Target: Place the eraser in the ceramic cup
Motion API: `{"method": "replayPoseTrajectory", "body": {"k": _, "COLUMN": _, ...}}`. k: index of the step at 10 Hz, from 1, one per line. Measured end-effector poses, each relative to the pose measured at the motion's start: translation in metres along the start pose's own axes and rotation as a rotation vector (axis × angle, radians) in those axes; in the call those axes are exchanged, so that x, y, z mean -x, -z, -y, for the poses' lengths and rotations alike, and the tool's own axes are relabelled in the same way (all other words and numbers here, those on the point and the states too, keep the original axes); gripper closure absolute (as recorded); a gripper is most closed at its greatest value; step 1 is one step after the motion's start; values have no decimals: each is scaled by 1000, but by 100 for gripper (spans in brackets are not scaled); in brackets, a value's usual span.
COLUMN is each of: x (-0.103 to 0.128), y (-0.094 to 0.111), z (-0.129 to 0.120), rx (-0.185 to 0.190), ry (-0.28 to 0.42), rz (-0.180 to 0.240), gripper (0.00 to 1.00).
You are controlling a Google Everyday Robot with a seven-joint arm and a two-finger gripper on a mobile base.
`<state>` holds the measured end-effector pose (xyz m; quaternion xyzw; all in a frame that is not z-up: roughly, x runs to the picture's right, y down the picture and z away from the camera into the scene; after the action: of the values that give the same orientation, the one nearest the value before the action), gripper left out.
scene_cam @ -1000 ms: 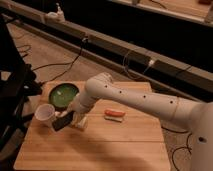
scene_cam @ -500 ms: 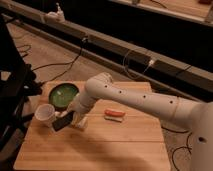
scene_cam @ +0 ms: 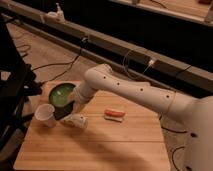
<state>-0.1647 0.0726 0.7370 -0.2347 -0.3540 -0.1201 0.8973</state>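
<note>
The white ceramic cup (scene_cam: 45, 114) stands upright at the left of the wooden table (scene_cam: 100, 150). My gripper (scene_cam: 68, 113) hangs from the white arm just right of the cup, in front of the green bowl. It is shut on the eraser (scene_cam: 61, 113), a flat black slab held low over the table with its left end close to the cup's rim. The eraser is outside the cup.
A green round bowl (scene_cam: 62, 94) sits behind the gripper. A white box (scene_cam: 77, 121) lies just right of the gripper, and an orange-and-white stick (scene_cam: 114, 114) lies at mid-table. Black equipment stands at the left, with cables on the floor behind.
The gripper and the eraser have shifted slightly up, towards the bowl. The cup, bowl and stick have not moved.
</note>
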Motion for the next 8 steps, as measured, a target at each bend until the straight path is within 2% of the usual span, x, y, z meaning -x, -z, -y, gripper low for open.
{"method": "replayPoseTrajectory", "body": {"k": 5, "x": 23, "y": -17, "z": 50, "rx": 41, "ry": 79, "rz": 16, "gripper": 99}}
{"method": "replayPoseTrajectory", "body": {"k": 7, "x": 35, "y": -31, "z": 62, "rx": 61, "ry": 103, "rz": 42, "gripper": 85}}
{"method": "replayPoseTrajectory", "body": {"k": 8, "x": 43, "y": -41, "z": 68, "rx": 76, "ry": 120, "rz": 61, "gripper": 73}}
